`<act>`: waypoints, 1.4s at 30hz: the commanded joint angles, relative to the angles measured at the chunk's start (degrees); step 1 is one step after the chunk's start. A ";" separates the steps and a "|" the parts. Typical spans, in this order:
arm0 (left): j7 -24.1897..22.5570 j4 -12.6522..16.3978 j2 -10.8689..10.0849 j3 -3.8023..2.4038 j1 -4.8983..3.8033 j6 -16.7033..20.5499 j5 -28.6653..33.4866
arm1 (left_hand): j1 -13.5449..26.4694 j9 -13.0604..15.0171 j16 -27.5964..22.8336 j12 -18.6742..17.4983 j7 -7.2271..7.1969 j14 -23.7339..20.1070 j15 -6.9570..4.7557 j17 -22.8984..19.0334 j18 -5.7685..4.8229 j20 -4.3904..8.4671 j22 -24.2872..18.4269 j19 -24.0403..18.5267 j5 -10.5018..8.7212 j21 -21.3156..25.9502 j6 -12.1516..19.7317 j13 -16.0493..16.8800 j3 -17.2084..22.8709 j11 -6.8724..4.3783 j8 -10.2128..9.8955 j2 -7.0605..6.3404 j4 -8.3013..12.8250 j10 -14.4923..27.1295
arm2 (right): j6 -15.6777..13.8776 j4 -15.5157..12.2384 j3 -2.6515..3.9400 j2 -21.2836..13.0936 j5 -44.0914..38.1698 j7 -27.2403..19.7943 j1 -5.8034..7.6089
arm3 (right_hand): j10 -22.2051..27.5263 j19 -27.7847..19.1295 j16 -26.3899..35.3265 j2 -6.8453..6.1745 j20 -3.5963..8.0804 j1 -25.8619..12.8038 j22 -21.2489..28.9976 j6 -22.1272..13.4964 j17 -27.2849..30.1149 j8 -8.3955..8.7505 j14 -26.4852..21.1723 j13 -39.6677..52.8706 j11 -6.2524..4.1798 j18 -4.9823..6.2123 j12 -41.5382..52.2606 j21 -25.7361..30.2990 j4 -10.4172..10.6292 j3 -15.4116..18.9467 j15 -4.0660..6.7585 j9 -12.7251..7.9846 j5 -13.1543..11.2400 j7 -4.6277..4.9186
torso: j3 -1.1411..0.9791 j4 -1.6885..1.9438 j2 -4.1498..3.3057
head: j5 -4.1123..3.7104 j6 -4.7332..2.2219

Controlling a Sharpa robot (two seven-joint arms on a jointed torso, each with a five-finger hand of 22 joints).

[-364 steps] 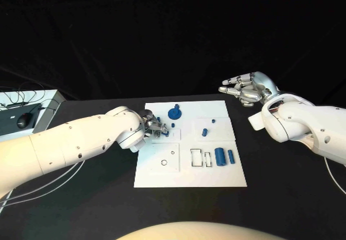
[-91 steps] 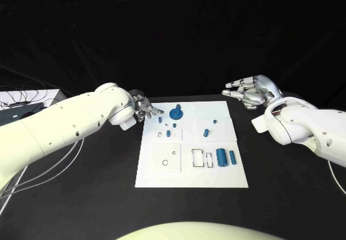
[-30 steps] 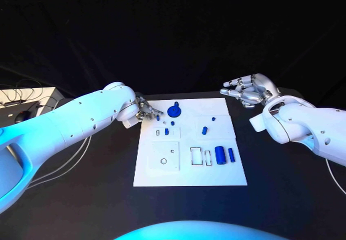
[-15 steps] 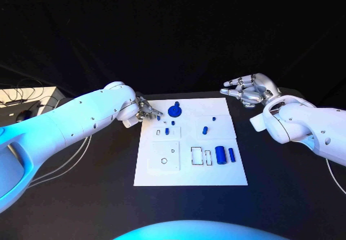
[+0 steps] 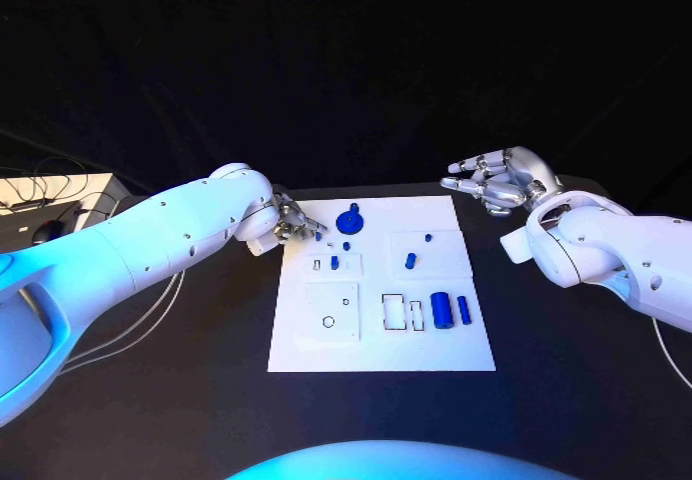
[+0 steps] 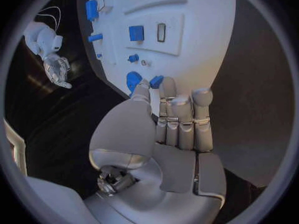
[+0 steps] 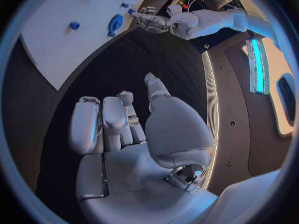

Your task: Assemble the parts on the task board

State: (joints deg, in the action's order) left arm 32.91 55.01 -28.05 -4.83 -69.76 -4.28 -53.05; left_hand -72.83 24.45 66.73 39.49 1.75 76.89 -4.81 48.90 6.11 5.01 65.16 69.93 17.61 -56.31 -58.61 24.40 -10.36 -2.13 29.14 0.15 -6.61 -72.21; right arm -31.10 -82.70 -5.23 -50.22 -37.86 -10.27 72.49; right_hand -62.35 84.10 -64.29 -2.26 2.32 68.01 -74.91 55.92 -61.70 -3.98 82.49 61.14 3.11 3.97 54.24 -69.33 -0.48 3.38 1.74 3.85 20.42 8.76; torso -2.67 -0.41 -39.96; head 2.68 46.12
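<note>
From the head view, the board (image 5: 382, 300) lies in the middle of the black table (image 5: 577, 370), with blue parts on it: a large round part (image 5: 348, 220) near its far edge, a small peg (image 5: 427, 238) and a short piece (image 5: 410, 260) right of that, another short piece (image 5: 335, 262) left of centre, and a thick cylinder (image 5: 441, 310) beside a thin rod (image 5: 463, 309) on the right side near some empty outlined slots. The left hand (image 5: 293, 226) sits at the board's far left corner with its fingers curled close together, a small blue piece (image 5: 315, 234) at its fingertips; whether it is gripped cannot be told from here. The right hand (image 5: 495, 180) hangs off the board past its far right corner, fingers loosely bent and apart, with nothing in it. In the left wrist view, the left hand (image 6: 168, 129) has its fingers straight and pressed side by side, the thumb up against them, and a blue piece (image 6: 156, 81) shows just at the fingertips, next to the round part (image 6: 132, 79); the grip itself is hidden. In the right wrist view, the right hand (image 7: 124, 129) is relaxed and bare over the table, well apart from the board (image 7: 69, 30), and the left hand (image 7: 148, 19) is seen at the board's edge
</note>
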 commanded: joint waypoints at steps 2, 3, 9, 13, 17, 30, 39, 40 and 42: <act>-0.91 0.00 0.16 0.01 -0.06 -1.22 0.82 | 0.06 -0.17 0.26 -0.25 0.00 0.34 -0.12 0.04 -0.47 0.24 0.06 0.13 0.23 -0.15 -0.39 0.09 0.04 -0.08 -0.32 0.56 0.43 -0.28 | -0.03 0.02 0.03 0.05 -0.42 -0.60 0.00 | 0.13 4.63 0.04 0.24 0.13 -0.43 -10.24 0.05 -0.07 -0.18 0.12 -0.10 -0.29 0.61 -0.27 0.00 -0.38 0.08 -0.01 0.07 0.18 0.35 | -0.01 0.04 -0.04 | 0.02 0.04; -0.93 0.01 0.16 0.02 -0.06 -1.25 0.85 | 0.03 -0.22 0.25 -0.28 0.02 0.32 -0.11 0.03 -0.48 0.24 0.09 0.13 0.27 -0.16 -0.38 0.08 0.03 -0.06 -0.42 0.61 0.46 -0.24 | -0.04 0.02 0.03 0.05 -0.42 -0.60 0.00 | 0.13 4.63 0.04 0.24 0.13 -0.43 -10.24 0.05 -0.07 -0.18 0.12 -0.10 -0.29 0.61 -0.27 0.00 -0.38 0.08 -0.01 0.07 0.18 0.35 | 0.00 0.04 -0.02 | 0.03 0.06; -1.08 0.09 0.18 0.02 -0.06 -1.56 0.99 | -0.92 -1.03 0.36 -0.48 0.02 0.30 -0.14 0.23 -0.54 0.29 0.27 0.10 0.38 -0.12 -0.77 0.09 1.64 -0.10 -1.75 1.60 0.62 -0.20 | -0.04 0.05 0.03 0.07 -0.42 -0.61 0.00 | 0.13 4.63 0.04 0.24 0.13 -0.43 -10.24 0.05 -0.07 -0.18 0.12 -0.10 -0.29 0.61 -0.27 0.00 -0.38 0.08 -0.01 0.07 0.18 0.35 | 0.00 0.02 -0.01 | 0.10 0.04; -1.15 0.10 0.14 0.03 -0.06 -1.84 1.07 | -1.66 -2.13 0.34 -0.71 0.09 0.19 -0.12 0.28 -0.56 0.27 0.34 -0.01 0.49 0.03 -1.40 0.09 4.90 -0.08 -3.69 1.71 0.29 -0.17 | -0.04 0.09 0.03 0.09 -0.42 -0.61 0.00 | 0.13 4.63 0.04 0.24 0.13 -0.43 -10.24 0.05 -0.07 -0.18 0.12 -0.10 -0.29 0.61 -0.27 0.00 -0.38 0.08 -0.01 0.07 0.18 0.35 | 0.00 -0.01 0.01 | 0.09 0.03; -1.19 0.12 0.07 0.03 -0.05 -2.18 1.18 | -2.25 -3.05 0.33 -1.07 0.17 0.06 -0.10 0.31 -0.57 0.26 0.44 -0.08 0.54 0.12 -2.08 0.06 8.82 -0.05 -5.56 1.39 0.21 -0.09 | -0.06 0.13 0.03 0.10 -0.42 -0.62 0.00 | 0.13 4.63 0.04 0.24 0.13 -0.43 -10.24 0.05 -0.07 -0.18 0.12 -0.10 -0.29 0.61 -0.27 0.00 -0.38 0.08 -0.01 0.07 0.18 0.35 | 0.00 -0.01 -0.02 | 0.04 -0.01; -1.18 0.37 -0.33 0.03 -0.05 -2.55 1.32 | 2.75 -1.81 0.35 -2.34 0.36 -0.04 -0.11 0.45 -0.46 0.22 1.01 -0.10 0.46 0.34 -2.18 -0.07 33.22 0.05 -7.12 -5.06 3.64 -0.39 | -0.07 0.19 0.03 0.11 -0.42 -0.63 0.00 | 0.13 4.63 0.04 0.24 0.13 -0.43 -10.24 0.05 -0.07 -0.18 0.12 -0.10 -0.29 0.61 -0.27 0.00 -0.38 0.08 -0.01 0.07 0.18 0.35 | 0.04 0.02 -0.06 | 0.04 0.03; -1.41 0.66 -0.50 0.03 -0.05 -2.17 2.08 | 5.90 0.69 0.53 -2.90 0.77 0.14 -0.12 0.81 -0.41 0.31 1.55 0.04 0.64 0.15 -1.43 -0.23 42.99 -0.04 -5.90 -6.18 9.53 -0.78 | -0.03 0.22 0.03 0.16 -0.42 -0.64 0.00 | 0.13 4.63 0.04 0.24 0.13 -0.43 -10.24 0.05 -0.07 -0.18 0.12 -0.10 -0.29 0.61 -0.27 0.00 -0.38 0.08 -0.01 0.07 0.18 0.35 | 0.03 0.08 -0.05 | 0.03 0.06; -1.45 0.69 -0.52 0.03 -0.05 -2.03 2.19 | 5.98 0.88 0.63 -2.95 0.78 0.23 -0.14 0.96 -0.42 0.35 1.64 0.11 0.73 0.05 -1.50 -0.26 43.51 -0.06 -5.76 -6.29 9.77 -0.89 | -0.03 0.22 0.03 0.17 -0.42 -0.64 0.00 | 0.13 4.63 0.04 0.24 0.13 -0.43 -10.24 0.05 -0.07 -0.18 0.12 -0.10 -0.29 0.61 -0.27 0.00 -0.38 0.08 -0.01 0.07 0.18 0.35 | 0.02 0.08 -0.05 | 0.04 0.07; -1.64 0.81 -0.60 0.03 -0.05 -1.44 2.64 | 6.64 1.66 0.97 -3.14 0.70 0.62 -0.23 1.65 -0.50 0.49 1.93 0.37 1.00 -0.30 -1.58 -0.37 45.16 -0.20 -5.40 -6.69 10.52 -1.46 | -0.02 0.23 0.03 0.19 -0.42 -0.65 0.00 | 0.13 4.63 0.04 0.24 0.13 -0.43 -10.24 0.05 -0.07 -0.18 0.12 -0.10 -0.29 0.61 -0.27 0.00 -0.38 0.08 -0.01 0.07 0.18 0.35 | 0.01 0.06 -0.05 | 0.16 -0.02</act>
State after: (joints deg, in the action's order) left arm 32.14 55.63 -28.64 -4.79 -69.81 -5.65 -51.52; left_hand -66.61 26.04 67.56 36.56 2.36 77.19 -5.09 50.45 5.60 5.31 67.05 70.24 18.32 -56.31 -60.39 24.07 26.99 -2.34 23.52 -6.52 -3.66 -73.44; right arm -31.11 -82.47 -5.23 -50.08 -37.89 -10.28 72.49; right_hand -62.43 84.10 -64.29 -2.26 2.32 68.01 -74.92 55.92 -61.68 -3.98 82.49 61.10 3.19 3.97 54.24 -69.33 -0.48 3.38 1.74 3.85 20.42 8.71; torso -2.63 -0.34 -40.01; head 2.71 46.18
